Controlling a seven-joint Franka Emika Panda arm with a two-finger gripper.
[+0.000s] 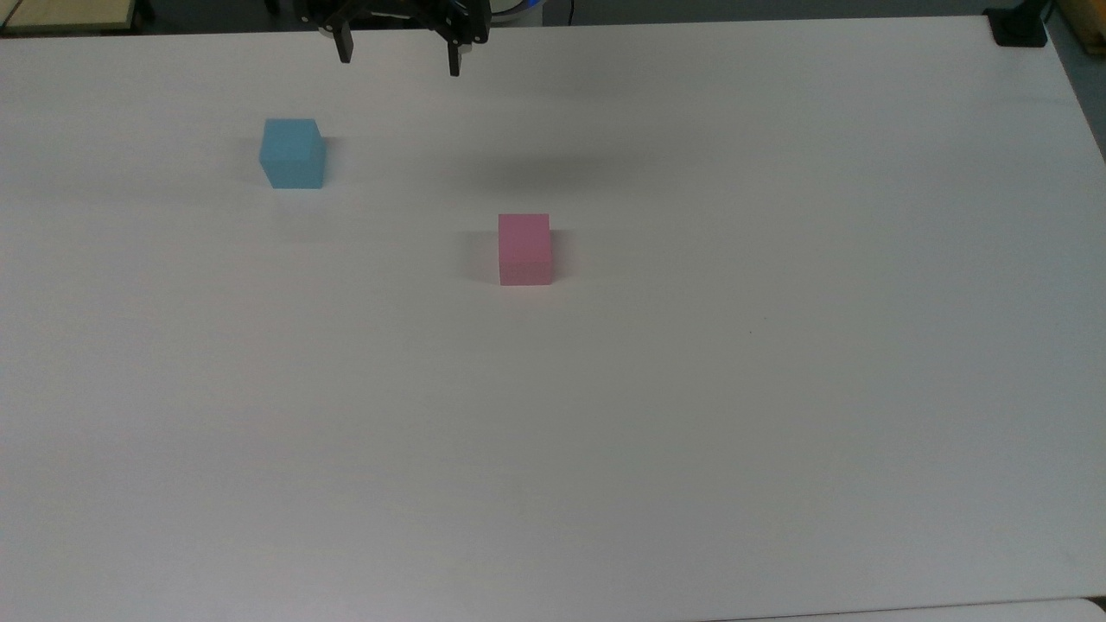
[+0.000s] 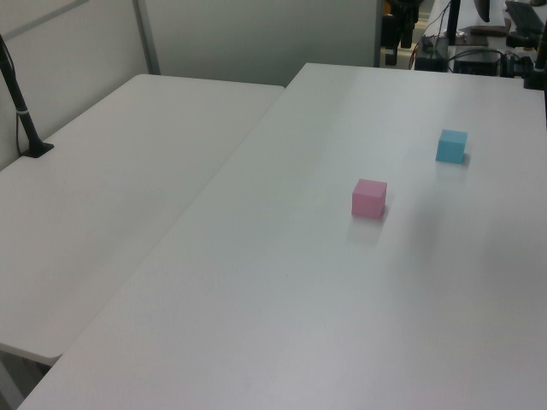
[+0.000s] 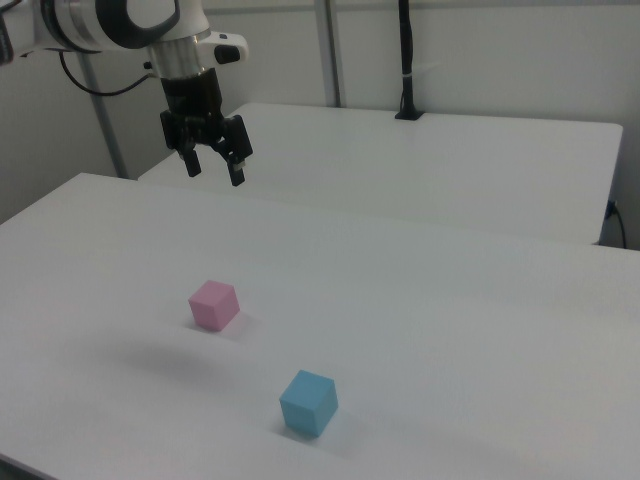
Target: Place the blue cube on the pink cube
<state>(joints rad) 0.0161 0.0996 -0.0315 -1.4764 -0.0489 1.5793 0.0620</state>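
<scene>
Sitting on my white counter (image 1: 691, 389), the blue cube (image 1: 293, 154) rests to the top view's left of the pink cube (image 1: 524, 249), the two well apart. Above and behind the pink cube, I see my claw (image 1: 399, 53) hanging empty, fingers spread wide.

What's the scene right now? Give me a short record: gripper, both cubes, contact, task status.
gripper: gripper open, raised above the table, holding nothing
blue cube: blue cube resting on the table, toward the top view's left
pink cube: pink cube resting on the table near the middle, nothing on top
contact: cubes apart, not touching
task status: stacking not yet done
</scene>
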